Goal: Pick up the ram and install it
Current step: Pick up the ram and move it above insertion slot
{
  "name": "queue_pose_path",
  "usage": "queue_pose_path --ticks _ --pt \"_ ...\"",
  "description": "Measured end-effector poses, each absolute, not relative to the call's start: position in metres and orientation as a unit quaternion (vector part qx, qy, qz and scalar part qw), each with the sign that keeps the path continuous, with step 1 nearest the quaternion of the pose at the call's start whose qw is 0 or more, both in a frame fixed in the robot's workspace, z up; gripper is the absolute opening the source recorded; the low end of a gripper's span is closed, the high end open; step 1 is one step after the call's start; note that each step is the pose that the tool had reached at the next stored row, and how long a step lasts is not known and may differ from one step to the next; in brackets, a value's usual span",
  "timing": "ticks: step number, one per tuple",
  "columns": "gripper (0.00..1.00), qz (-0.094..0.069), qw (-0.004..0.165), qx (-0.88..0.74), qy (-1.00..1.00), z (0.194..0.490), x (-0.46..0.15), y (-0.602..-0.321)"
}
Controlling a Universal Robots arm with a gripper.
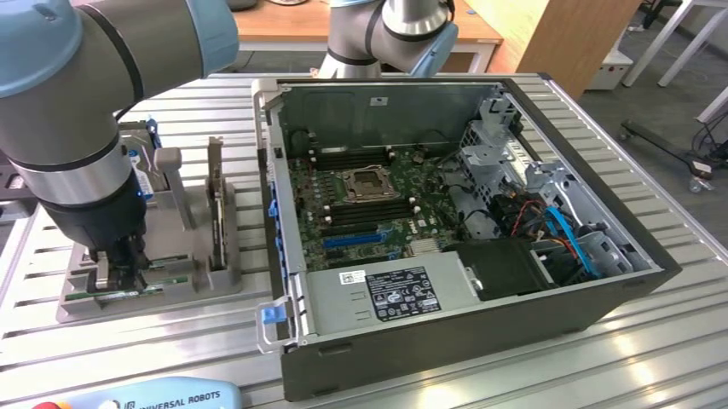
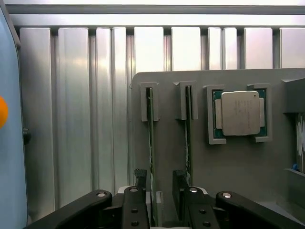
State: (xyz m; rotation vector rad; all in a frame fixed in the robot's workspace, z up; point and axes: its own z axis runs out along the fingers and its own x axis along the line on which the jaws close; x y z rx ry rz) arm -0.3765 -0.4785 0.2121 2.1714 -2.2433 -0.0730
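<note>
Grey holder [image 2: 228,167] sits at the exterior view's left, beside the open computer case [image 1: 455,213] — the ram [image 2: 151,138] stands on edge in its slot. Gripper [image 2: 160,183] fingers are spread, one on each side of the stick.

Apparently green ram [image 2: 151,143], grey tray [image 2: 228,181], silver chip [image 2: 240,113], ribbed silver table [image 2: 71,119]
</note>
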Motion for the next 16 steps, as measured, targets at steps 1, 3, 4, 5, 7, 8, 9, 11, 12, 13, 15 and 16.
queue_pose_path --ticks 1,3,4,5,7,8,9,11,12,13,15,16 --pt "0.36 -0.023 0.009 0.697 -0.717 0.2119 -0.3765 -0.4786" --pt "0.36 -0.023 0.01 0.7 -0.713 0.2116 -0.3765 -0.4787" --pt "0.36 -0.023 0.01 0.701 -0.713 0.2115 -0.3764 -0.4788" --pt "0.36 -0.023 0.01 0.701 -0.713 0.2115 -0.3763 -0.4789" --pt "0.36 -0.023 0.009 0.701 -0.713 0.2112 -0.3762 -0.4798" --pt "0.36 -0.023 0.009 0.701 -0.713 0.2113 -0.3762 -0.4804" --pt "0.36 -0.023 0.01 0.701 -0.713 0.2114 -0.3763 -0.4812" --pt "0.36 -0.023 0.01 0.701 -0.713 0.2111 -0.3762 -0.4825" --pt "0.36 -0.023 0.009 0.701 -0.713 0.2108 -0.3763 -0.4829" --pt "0.36 -0.023 0.009 0.701 -0.713 0.2102 -0.3763 -0.4831" --pt "0.36 -0.023 0.01 0.701 -0.713 0.2087 -0.3763 -0.4835" --pt "0.36 -0.023 0.01 0.701 -0.713 0.2079 -0.3763 -0.4836"
